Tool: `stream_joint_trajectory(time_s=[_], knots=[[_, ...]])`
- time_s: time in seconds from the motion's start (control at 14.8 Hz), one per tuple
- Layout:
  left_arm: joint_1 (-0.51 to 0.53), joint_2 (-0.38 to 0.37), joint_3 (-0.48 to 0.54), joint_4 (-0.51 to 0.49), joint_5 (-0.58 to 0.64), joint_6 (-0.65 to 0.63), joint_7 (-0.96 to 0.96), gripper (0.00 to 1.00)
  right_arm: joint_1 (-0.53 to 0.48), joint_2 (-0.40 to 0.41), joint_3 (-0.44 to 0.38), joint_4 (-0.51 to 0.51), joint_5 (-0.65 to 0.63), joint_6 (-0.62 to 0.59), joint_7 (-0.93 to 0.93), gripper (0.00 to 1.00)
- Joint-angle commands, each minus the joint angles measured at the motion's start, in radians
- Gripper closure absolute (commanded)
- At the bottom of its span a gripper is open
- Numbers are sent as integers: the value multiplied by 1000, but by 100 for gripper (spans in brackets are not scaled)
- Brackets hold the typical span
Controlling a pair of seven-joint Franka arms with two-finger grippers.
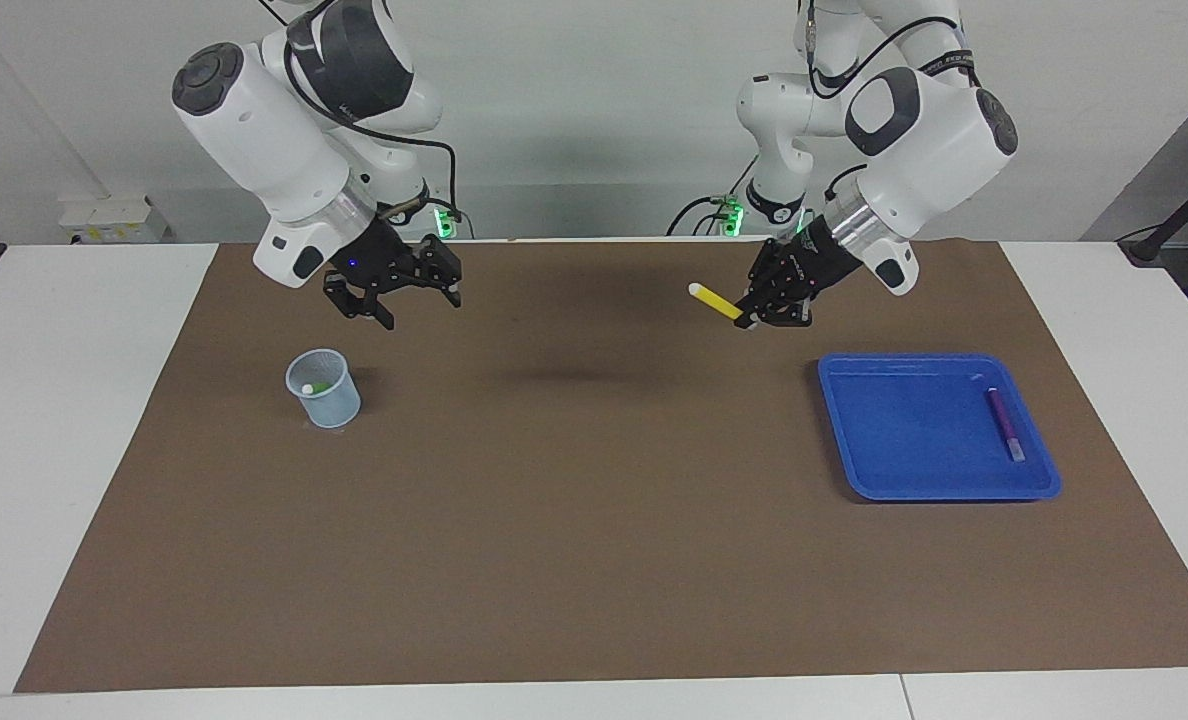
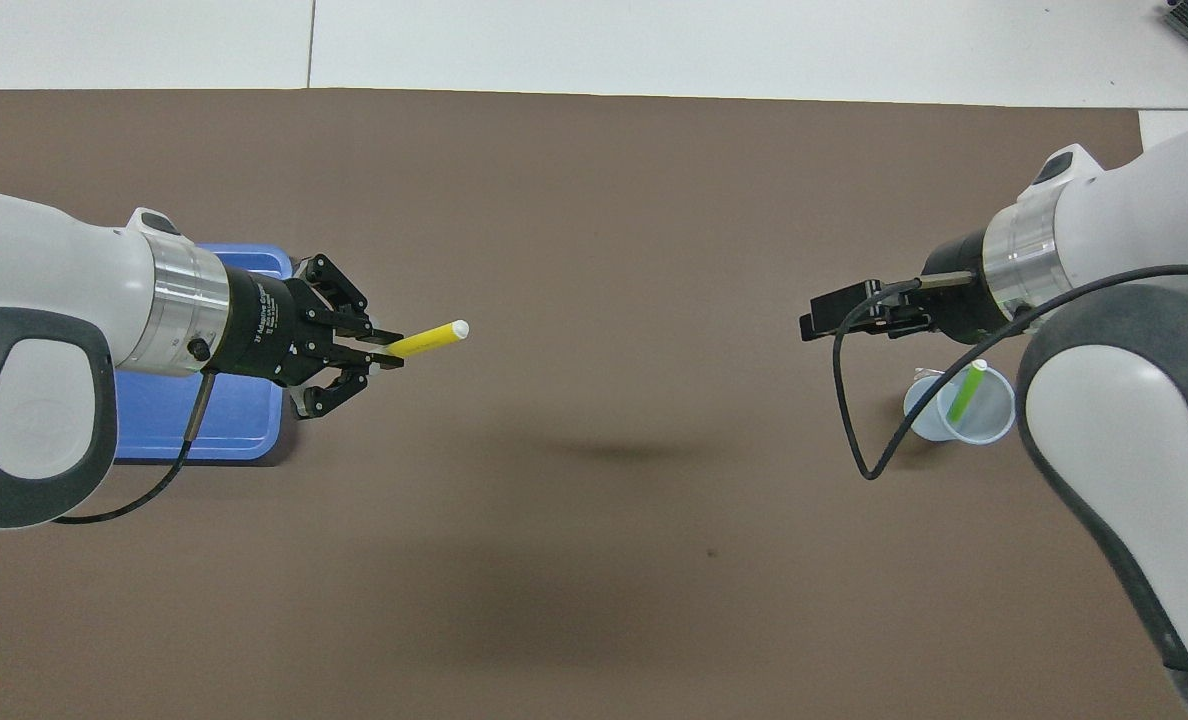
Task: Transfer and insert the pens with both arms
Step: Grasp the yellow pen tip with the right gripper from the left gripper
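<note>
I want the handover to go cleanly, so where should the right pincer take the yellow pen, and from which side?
Probably the capped half of the yellow pen. The left pincer is shut on its other end, and the pen juts out tilted upward, white cap toward the open right pincer. Approach from the right arm's end of the table, fingers across the barrel.

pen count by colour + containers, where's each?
Green pen: 1, in the cup
Yellow pen: 1, held by the left gripper above the mat
Purple pen: 1, lying in the tray
Cup: 1
Blue tray: 1
Total: 3 pens, 2 containers, 5 things. Right gripper open, empty, over the mat near the cup.
</note>
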State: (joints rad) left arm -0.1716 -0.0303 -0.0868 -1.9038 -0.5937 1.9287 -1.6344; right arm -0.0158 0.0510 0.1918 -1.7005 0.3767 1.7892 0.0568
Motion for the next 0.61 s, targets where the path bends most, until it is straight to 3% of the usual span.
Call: stream_joint_trajectory(time_s=[0.0,0.2,0.54], knots=[[-25,-36,15,-41,-15,27,-41,100,40,4,18,4,117,74,165,0],[-38,-48,15,-58,-15,30,-45,100,141,7,18,-5,185,192,309,0],[-39,-60,13,-67,-15,32,-53,100,316,12,18,-44,186,411,483,0]])
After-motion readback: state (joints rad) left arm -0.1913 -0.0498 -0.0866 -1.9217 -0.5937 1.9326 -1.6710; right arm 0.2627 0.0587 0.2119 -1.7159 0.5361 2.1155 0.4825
